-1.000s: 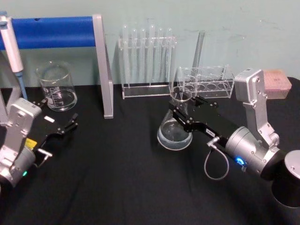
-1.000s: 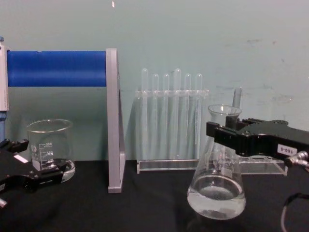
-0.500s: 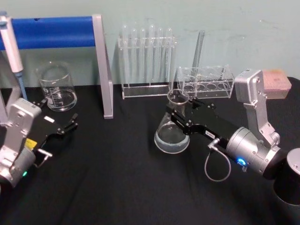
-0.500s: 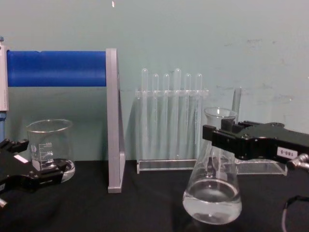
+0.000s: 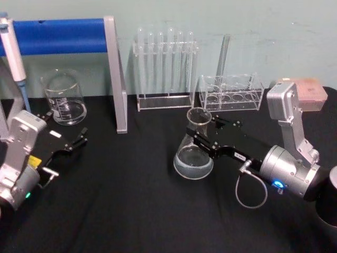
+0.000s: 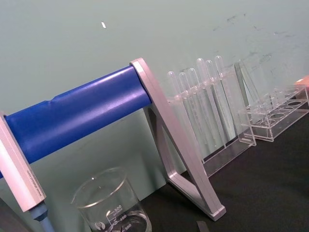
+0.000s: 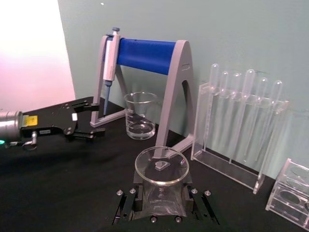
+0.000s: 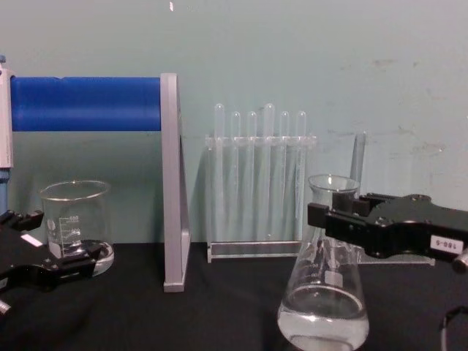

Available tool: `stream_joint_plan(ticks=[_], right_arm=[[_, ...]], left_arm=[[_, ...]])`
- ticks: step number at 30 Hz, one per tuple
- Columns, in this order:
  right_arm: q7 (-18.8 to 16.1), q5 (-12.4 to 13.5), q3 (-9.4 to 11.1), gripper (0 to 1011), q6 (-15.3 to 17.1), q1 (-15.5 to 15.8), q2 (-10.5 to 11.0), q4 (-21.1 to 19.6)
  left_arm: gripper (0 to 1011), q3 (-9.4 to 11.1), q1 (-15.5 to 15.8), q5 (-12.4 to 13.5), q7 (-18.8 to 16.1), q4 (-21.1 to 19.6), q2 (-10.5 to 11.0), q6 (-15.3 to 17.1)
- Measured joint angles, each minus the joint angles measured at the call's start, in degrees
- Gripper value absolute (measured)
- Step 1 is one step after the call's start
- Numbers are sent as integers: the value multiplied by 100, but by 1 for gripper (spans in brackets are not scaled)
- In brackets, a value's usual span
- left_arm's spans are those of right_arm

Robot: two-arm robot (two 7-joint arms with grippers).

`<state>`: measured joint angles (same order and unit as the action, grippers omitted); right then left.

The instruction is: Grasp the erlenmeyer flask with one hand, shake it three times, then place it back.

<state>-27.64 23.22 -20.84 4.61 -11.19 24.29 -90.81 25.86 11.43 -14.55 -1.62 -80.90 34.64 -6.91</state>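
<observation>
Right of centre in the head view, the right gripper [image 5: 202, 138] is clamped on the neck of the flask [image 5: 193, 158], just under the rim. This likely keeps the liquid-weighted base hanging upright for shaking. The left gripper [image 5: 73, 138] sits idle at the left edge, fingers apart.

Blue-barred grey stand [image 6: 82, 108] across mid-frame, glass beaker [image 6: 108, 203] at frame edge (printed scale), test-tube rack [image 6: 207, 108] beyond stand, black table [image 6: 270, 193].
</observation>
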Motion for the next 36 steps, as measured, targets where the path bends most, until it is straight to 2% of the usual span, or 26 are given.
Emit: stream_joint_plan(ticks=[8,17,36], right_arm=[[-387,221,-133,447,-234,-112,195,196],[-756,437,-288,448,-437,-259,297,465],[-1065,624,-638,447,-720,-549,374,953]], left_arm=[[1001,0,0,0,0,0,0,0],[1001,0,0,0,0,0,0,0],[1001,0,0,0,0,0,0,0]])
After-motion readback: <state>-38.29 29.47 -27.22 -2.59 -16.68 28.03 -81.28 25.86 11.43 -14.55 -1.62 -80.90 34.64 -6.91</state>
